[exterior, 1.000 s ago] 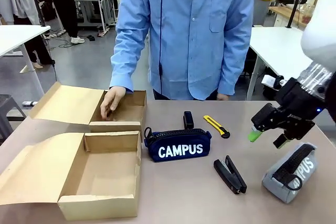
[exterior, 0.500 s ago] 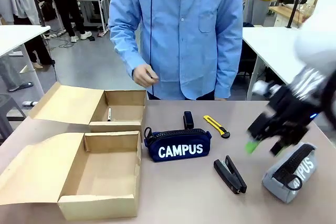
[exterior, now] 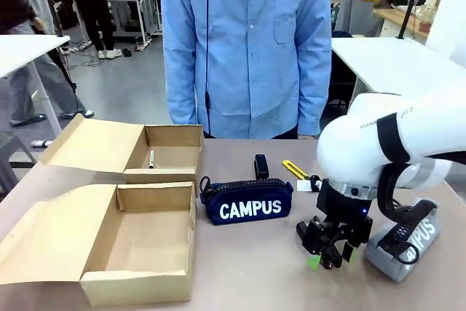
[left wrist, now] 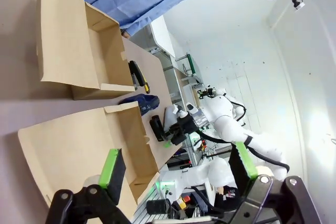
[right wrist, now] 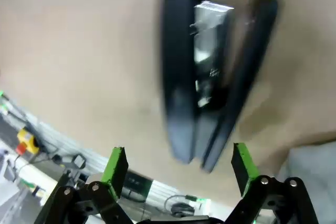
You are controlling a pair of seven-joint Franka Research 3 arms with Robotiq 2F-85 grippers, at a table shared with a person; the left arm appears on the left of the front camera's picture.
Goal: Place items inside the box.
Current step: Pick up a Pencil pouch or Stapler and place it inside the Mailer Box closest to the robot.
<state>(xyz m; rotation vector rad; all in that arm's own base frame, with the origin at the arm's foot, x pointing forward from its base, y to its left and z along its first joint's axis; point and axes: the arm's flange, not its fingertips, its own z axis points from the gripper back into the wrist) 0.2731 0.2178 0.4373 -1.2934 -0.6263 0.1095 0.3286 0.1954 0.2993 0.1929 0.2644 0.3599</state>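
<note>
- The right gripper (exterior: 329, 255) hangs low over the table (exterior: 240, 285), just beside the grey pouch (exterior: 419, 242); its jaws are spread wide and grasp nothing
- In the right wrist view the black stapler (right wrist: 178, 87) lies on the table straight ahead of the two green pads (right wrist: 116, 163); it is blurred, with its two arms parted in a narrow V, and I cannot tell whether the pads touch it
- The navy pouch (exterior: 249, 202), lettered "CAMPUS" in white, lies mid-table, just beside the right wall of the near box (exterior: 138, 287)
- Behind the navy pouch stands the small black block (exterior: 261, 166); the yellow-black knife (exterior: 293, 170) lies to the right of the block, partly hidden by the right arm
- The near box and the far box (exterior: 162, 175) stand open at the robot's left, one behind the other with flaps spread; a small slim thing (exterior: 151, 158) lies on the floor of the far box
- The left gripper (left wrist: 176, 167) is off to the side of the boxes, released, with nothing between its pads
- A person in a blue shirt (exterior: 247, 49) stands at the far edge of the table
</note>
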